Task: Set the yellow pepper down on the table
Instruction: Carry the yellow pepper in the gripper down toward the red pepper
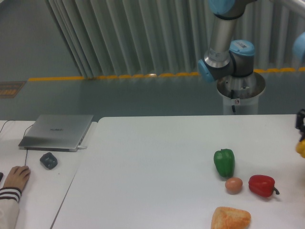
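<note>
At the right edge of the frame, a dark part of the gripper (300, 121) shows, and just under it a small piece of the yellow pepper (300, 149) – most of both is cut off by the border. The pepper seems to hang above the table (152, 162), not resting on it, so I judge the placing is not done. Whether the fingers hold it, I cannot tell. Lowering and release remain.

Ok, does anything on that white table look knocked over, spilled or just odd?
Nothing stands out. The green pepper, egg, red pepper and bread roll sit intact on the table. The yellow pepper is barely visible at the right edge.
</note>
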